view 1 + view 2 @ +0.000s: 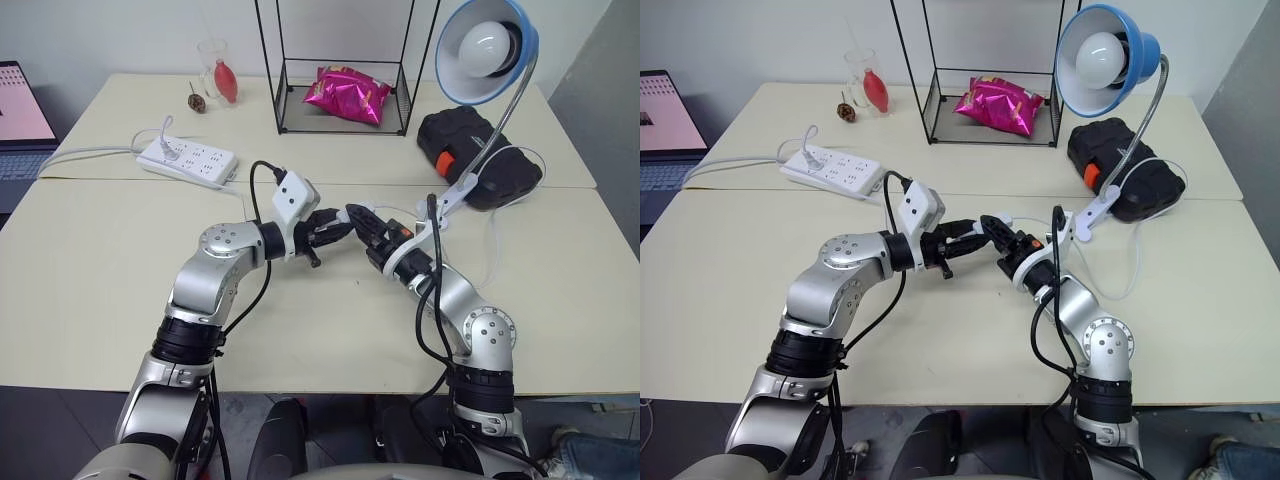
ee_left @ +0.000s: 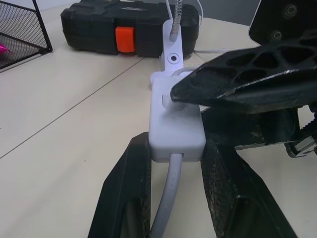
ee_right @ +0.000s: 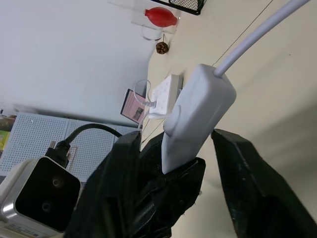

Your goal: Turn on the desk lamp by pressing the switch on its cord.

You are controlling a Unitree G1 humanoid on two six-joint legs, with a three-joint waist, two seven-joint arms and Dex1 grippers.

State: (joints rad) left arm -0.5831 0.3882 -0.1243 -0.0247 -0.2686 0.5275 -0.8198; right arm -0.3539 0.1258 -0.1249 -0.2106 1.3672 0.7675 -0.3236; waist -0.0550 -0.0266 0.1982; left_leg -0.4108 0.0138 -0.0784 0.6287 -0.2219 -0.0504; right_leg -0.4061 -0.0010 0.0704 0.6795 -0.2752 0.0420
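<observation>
From the head camera's left eye, the two black-fingered arms meet above the middle of the pale cream surface [image 1: 120, 300]. The left end effector [image 1: 340, 226] and the right end effector [image 1: 362, 232] come together tip to tip, with the switch hidden between them. The desk lamp with its blue dome shade, round white bulb and silver gooseneck [image 1: 487, 45] stands at the far right, its bulb unlit, its white clip base just beside a black plastic case with an orange latch [image 1: 480, 160]. A long white multi-socket power strip [image 1: 188, 161] lies far left, and a pink foil snack bag [image 1: 350, 95] sits inside a black wire frame basket [image 1: 283, 100].

In the left wrist view, the small white oblong inline switch [image 2: 176, 121] is clenched between the left end effector's two fingers [image 2: 126, 193], the thin white cord [image 2: 166, 203] leaving it at the near end. One black finger of the right end effector [image 2: 247, 82] is held just off the switch's button.

In the right wrist view, the switch sits between the right end effector's spread fingers [image 3: 247, 183], one close to its face and the other apart from it.
</observation>
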